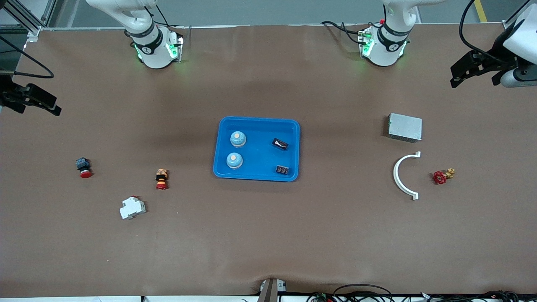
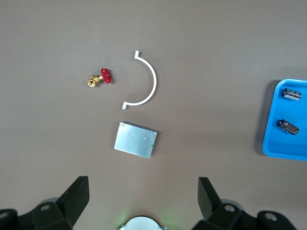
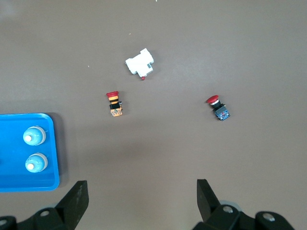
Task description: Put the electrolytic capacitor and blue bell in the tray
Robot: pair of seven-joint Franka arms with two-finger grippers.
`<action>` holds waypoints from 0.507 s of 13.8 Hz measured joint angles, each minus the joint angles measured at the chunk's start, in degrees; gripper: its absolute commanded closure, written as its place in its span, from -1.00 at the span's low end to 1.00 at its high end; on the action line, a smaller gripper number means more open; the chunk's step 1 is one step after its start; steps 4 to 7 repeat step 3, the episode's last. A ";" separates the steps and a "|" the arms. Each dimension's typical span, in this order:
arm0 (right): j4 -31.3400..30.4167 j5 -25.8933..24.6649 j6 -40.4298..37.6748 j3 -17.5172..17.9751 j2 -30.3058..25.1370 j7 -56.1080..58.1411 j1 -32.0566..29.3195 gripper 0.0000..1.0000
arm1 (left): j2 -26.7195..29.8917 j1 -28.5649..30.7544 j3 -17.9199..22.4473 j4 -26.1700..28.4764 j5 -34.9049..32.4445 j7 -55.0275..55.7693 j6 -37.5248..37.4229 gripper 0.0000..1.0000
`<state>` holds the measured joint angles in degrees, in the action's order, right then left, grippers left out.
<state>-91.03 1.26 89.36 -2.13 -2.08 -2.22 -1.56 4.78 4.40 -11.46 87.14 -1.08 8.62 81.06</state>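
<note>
Both grippers hang high with fingers spread wide and nothing between them, the left gripper (image 1: 455, 77) at the front view's upper right edge, the right gripper (image 1: 52, 107) at its upper left edge. At frame centre sits the bright-blue tray (image 1: 256, 122), shallow, round-cornered and raised at the rim. It holds two pale blue bells (image 1: 238, 139) with cream buttons toward the right arm's end, and two small dark capacitors (image 1: 280, 144) toward the left arm's end.
</note>
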 measured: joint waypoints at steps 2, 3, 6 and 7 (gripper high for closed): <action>0.00 0.00 -0.02 0.00 0.00 0.14 -0.14 -1.00 | 0.00 0.12 0.09 -0.01 0.00 0.00 0.00 -1.00; 0.00 0.00 -0.03 0.00 0.00 0.17 -0.14 -1.00 | 0.00 0.16 0.11 -0.02 0.00 0.00 0.00 -1.00; 0.00 0.00 -0.03 0.00 0.00 0.17 -0.14 -1.00 | 0.00 0.16 0.11 -0.02 0.00 0.00 0.00 -1.00; 0.00 0.00 -0.03 0.00 0.00 0.17 -0.14 -1.00 | 0.00 0.16 0.11 -0.02 0.00 0.00 0.00 -1.00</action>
